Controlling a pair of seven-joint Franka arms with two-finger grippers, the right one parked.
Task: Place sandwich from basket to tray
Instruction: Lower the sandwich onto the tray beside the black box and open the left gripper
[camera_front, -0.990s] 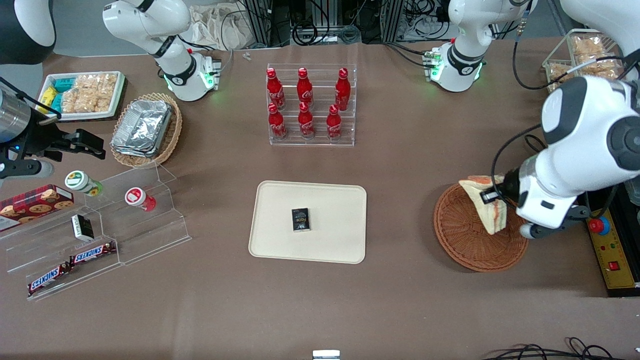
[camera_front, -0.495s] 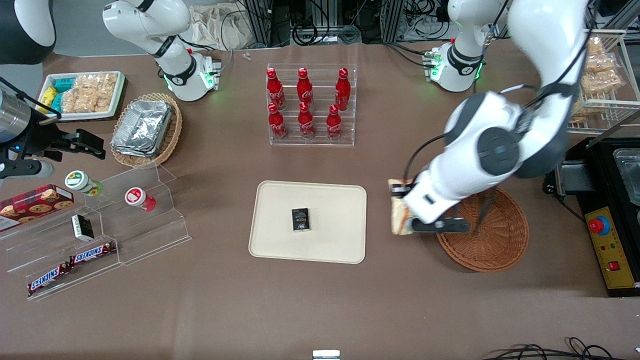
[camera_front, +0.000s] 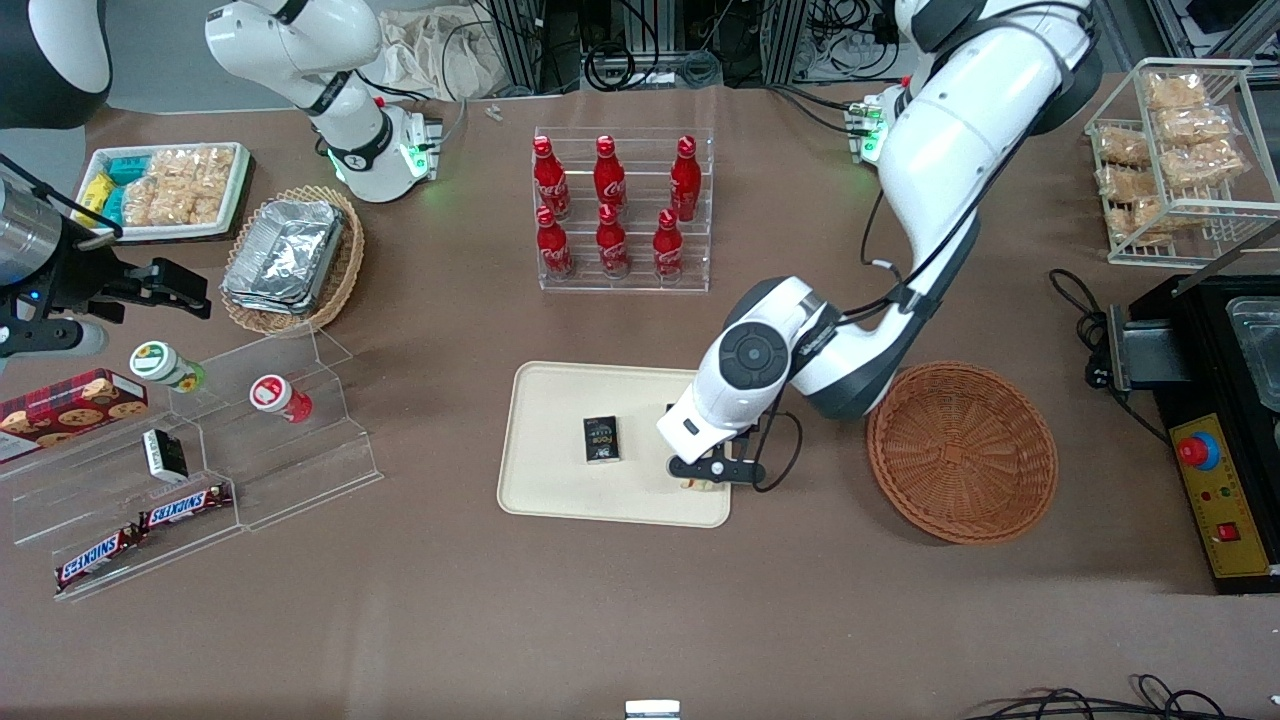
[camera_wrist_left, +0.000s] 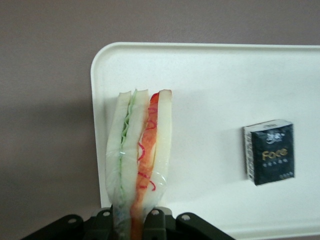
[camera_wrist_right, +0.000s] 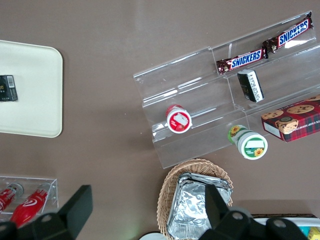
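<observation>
Hung low over the tray (camera_front: 560, 490) with the claw (camera_wrist_left: 134, 220) clamped on the sandwich (camera_wrist_left: 140, 165), wedge edge-on just under it above the tray's corner, small black box (camera_wrist_left: 269, 158) lying nearby, empty basket (camera_front: 962, 450) well apart.

Sandwich (camera_wrist_left: 140, 160) in jaws of gripper (camera_wrist_left: 135, 220), seemingly just above tray (camera_wrist_left: 210, 65).

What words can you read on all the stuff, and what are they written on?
"SNICKERS": on the two chocolate bars on the clear stand.
"Face": on the small black box lying on the tray; the smaller print on it is too blurred to read.
The red bottles carry white script, too small to read.
The cookie box shows no readable words.
The gripper holds the sandwich above the tray; neither has text.
</observation>
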